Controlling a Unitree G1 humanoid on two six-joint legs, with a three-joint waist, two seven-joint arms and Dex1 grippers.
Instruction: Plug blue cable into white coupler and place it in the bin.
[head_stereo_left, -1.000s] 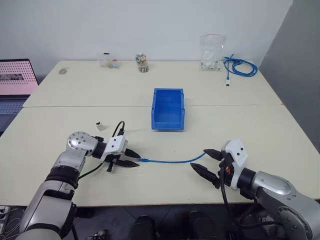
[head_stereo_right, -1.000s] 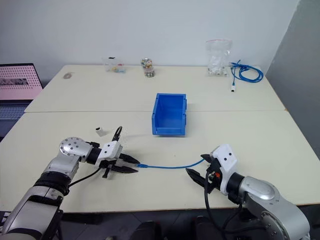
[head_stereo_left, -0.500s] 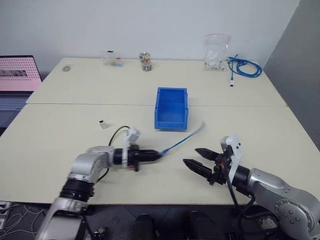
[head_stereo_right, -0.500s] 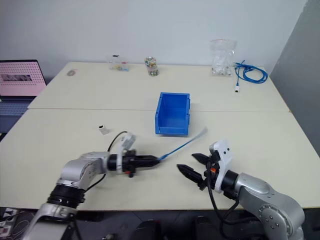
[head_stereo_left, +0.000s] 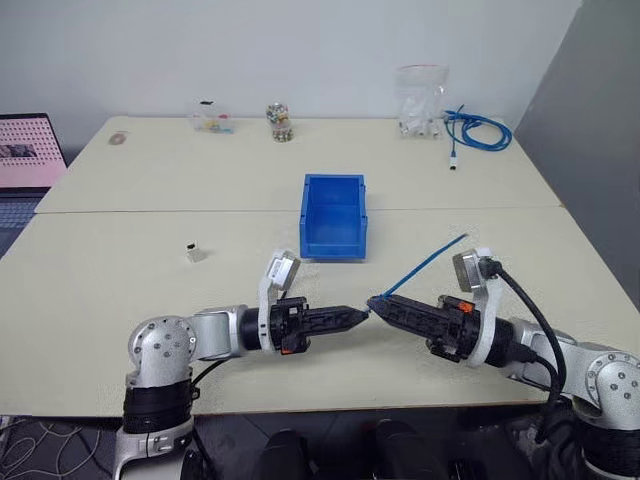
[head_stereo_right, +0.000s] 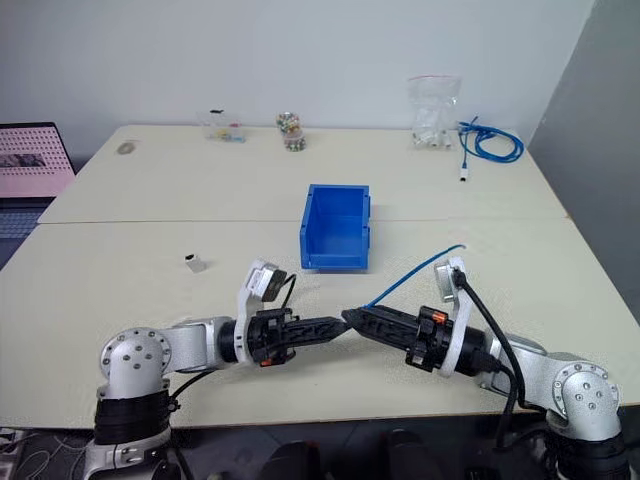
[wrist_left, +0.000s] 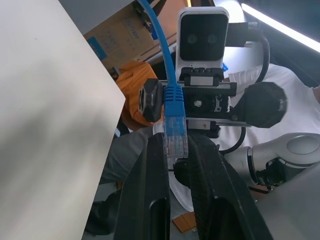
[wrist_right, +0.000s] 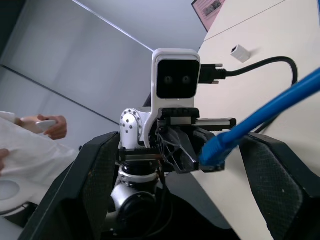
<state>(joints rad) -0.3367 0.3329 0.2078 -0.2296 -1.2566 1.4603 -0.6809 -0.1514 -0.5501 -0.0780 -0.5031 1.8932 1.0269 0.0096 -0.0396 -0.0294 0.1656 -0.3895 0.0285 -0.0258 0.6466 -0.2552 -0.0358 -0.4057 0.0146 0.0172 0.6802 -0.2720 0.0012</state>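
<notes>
The blue cable (head_stereo_left: 425, 266) is held in the air over the near part of the table (head_stereo_left: 120, 280), in front of the bin (head_stereo_left: 334, 216) and a little toward the robot's right of it; its clear plug (wrist_left: 174, 140) is pinched between the closed fingers of the left gripper (head_stereo_left: 362, 313), and the rest of the strand rises free, slanting up and away over the right arm. The right gripper (head_stereo_left: 376, 302) points straight at the left one, tip to tip, with its two black fingers (wrist_right: 98, 180) spread wide on either side of the plug end and closed on nothing. The white coupler (head_stereo_left: 194, 253) lies on the table by itself, well to the left of the bin and apart from both grippers. The bin stands open near the seam between the two tabletops. Behind the bin, along the far edge, are a small glass jar of beads (head_stereo_left: 279, 124), a small clear box (head_stereo_left: 211, 118), a clear plastic bag with white pieces (head_stereo_left: 421, 100) and a coiled bundle of blue cable (head_stereo_left: 478, 130). A laptop with a pink screen (head_stereo_left: 30, 152) sits off the table's left end. In the right wrist view a person's hand (wrist_right: 47, 126) shows in the background.
</notes>
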